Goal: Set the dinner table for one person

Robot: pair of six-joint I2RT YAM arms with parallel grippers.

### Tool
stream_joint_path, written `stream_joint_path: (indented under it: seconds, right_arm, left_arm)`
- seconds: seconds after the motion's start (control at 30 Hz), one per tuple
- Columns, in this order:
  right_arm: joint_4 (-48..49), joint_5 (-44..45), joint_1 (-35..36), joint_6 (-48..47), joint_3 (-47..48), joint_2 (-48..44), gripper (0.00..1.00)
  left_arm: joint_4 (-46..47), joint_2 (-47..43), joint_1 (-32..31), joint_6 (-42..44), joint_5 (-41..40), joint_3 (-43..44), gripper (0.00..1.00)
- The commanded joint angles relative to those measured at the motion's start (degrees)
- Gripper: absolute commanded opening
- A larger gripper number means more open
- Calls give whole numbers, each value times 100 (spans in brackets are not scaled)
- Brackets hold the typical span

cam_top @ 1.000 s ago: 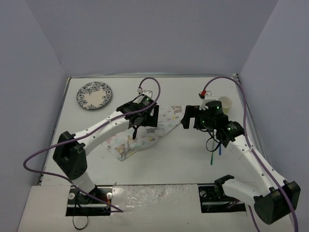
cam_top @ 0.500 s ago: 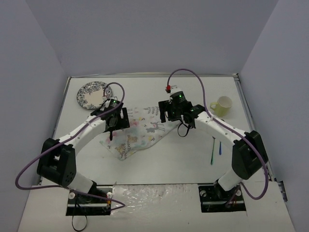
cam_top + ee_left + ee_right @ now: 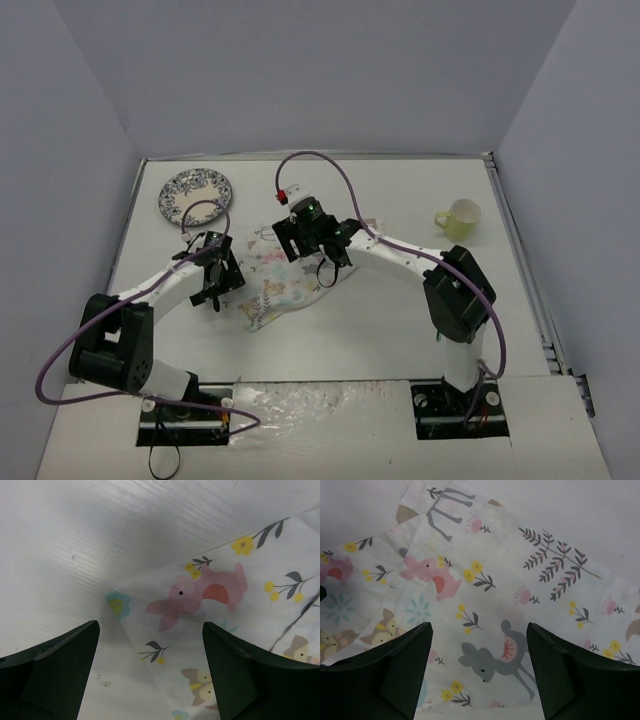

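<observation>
The pastel placemat (image 3: 275, 285) printed with animals lies rumpled and partly folded on the white dinner table (image 3: 380, 310), left of centre. My left gripper (image 3: 214, 290) is open low over the placemat's left edge. In the left wrist view (image 3: 150, 626) a folded edge of the placemat (image 3: 225, 610) runs between the jaws. My right gripper (image 3: 305, 240) is open over the placemat's far part. In the right wrist view (image 3: 479, 627) a grey deer on the placemat (image 3: 485, 580) lies between the jaws. Both grippers are empty.
A blue floral plate (image 3: 195, 196) sits at the far left corner of the table. A pale yellow cup (image 3: 461, 216) stands at the far right. The right arm stretches across the table's middle from its base. Pale grey walls enclose the table.
Both arms have swung left. The left gripper moved from the placemat's middle to its left edge. The right gripper moved from beside the cup onto the placemat, which lies much as before.
</observation>
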Motion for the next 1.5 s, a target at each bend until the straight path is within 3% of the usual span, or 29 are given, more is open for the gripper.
stream_joint_path:
  seconds: [0.0,0.27,0.4,0.63,0.77,1.07,1.3,1.47]
  right_arm:
    - [506,257,151,-348,590,296,71]
    - [848,185,227,-481,807,598,71]
    - [961,183,227,-513,975,838,72]
    - [1266,61,241,-467,1327,1202,72]
    - [1329,181,253,-375,1497,1379,72]
    - [1370,648,262,146,1799,1733,68]
    - [1363,502,284,313,1977,1975,66]
    - [1361,310,394,239,2015,2151,66]
  left_arm:
    - [379,-28,76,-266,-275,-23,80]
    - [601,199,139,-314,-372,-178,80]
    - [729,443,153,-342,-281,-201,71]
    - [735,531,144,-289,-83,-179,23]
    - [754,478,133,-274,110,-264,1]
    - [322,-534,-280,-527,695,-772,0]
    - [-97,-1294,-1302,-1046,535,-978,0]
    - [-110,-1514,-1366,-1226,502,-1187,0]
